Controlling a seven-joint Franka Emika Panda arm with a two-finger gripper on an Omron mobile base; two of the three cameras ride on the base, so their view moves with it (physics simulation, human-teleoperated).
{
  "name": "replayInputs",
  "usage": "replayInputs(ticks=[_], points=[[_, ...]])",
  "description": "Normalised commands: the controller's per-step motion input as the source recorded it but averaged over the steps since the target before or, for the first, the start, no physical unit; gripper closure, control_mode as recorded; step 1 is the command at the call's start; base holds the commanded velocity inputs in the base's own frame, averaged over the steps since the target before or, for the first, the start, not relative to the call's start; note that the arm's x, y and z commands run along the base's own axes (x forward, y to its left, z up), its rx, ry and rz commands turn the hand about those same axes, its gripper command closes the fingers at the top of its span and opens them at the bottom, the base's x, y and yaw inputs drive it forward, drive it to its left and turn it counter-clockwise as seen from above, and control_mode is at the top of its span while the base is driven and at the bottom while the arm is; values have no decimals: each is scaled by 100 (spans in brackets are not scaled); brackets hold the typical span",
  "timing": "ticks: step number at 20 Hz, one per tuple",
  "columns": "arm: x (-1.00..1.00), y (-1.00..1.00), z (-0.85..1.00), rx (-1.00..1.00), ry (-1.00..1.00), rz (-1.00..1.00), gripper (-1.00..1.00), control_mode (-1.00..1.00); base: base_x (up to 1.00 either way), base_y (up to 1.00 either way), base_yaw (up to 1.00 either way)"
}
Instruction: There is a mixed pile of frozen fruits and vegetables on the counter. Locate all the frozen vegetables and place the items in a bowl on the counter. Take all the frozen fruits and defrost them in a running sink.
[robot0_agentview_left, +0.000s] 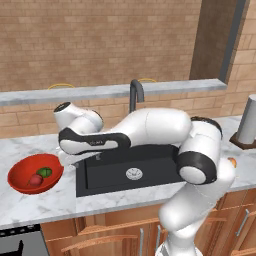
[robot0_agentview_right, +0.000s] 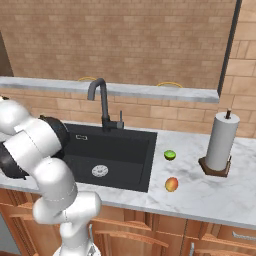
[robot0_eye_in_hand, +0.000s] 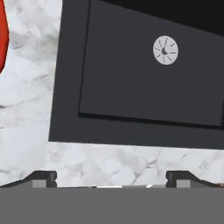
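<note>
1. At far left on the tabletop (robot0_agentview_left: 30, 145) I saw the red bowl (robot0_agentview_left: 20, 183) with the dull red piece (robot0_agentview_left: 35, 180) and the dark green piece (robot0_agentview_left: 44, 172) lying in it, so I judged the vegetable half done.
2. My end effector (robot0_eye_in_hand: 111, 177) hung above the tabletop strip between bowl and sink (robot0_agentview_left: 150, 167), tips spread wide and holding nothing.
3. The sink sat in the middle, dry and bare around its silver drain (robot0_agentview_right: 100, 171), with the gooseneck faucet (robot0_agentview_right: 101, 102) behind it.
4. Right of the sink lay the yellow-green ball (robot0_agentview_right: 170, 155), and nearer the front edge the orange-yellow oval (robot0_agentview_right: 171, 184), apart from each other.
5. I judged both fruits light, hard and slick when frozen, likely to roll; I would close across the widest middle from above.
6. The right base view gave me both fruits and the paper towel roll (robot0_agentview_right: 221, 140); the left base view gave the bowl's contents instead.
</note>
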Motion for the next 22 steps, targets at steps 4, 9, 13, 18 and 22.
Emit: replayInputs(ticks=[4,9,13,18,22], points=[[1,-62,-5,1,7,-9,-100,-100,0,0,0],[12,-56,-4,-1,8,-5,-100,-100,0,0,0],[9,-73,0,1,3,0,-100,-100,0,0,0],[7,-83,0,0,6,0,-100,-100,0,0,0],[0,-92,0,0,2,0,-100,-100,0,0,0]])
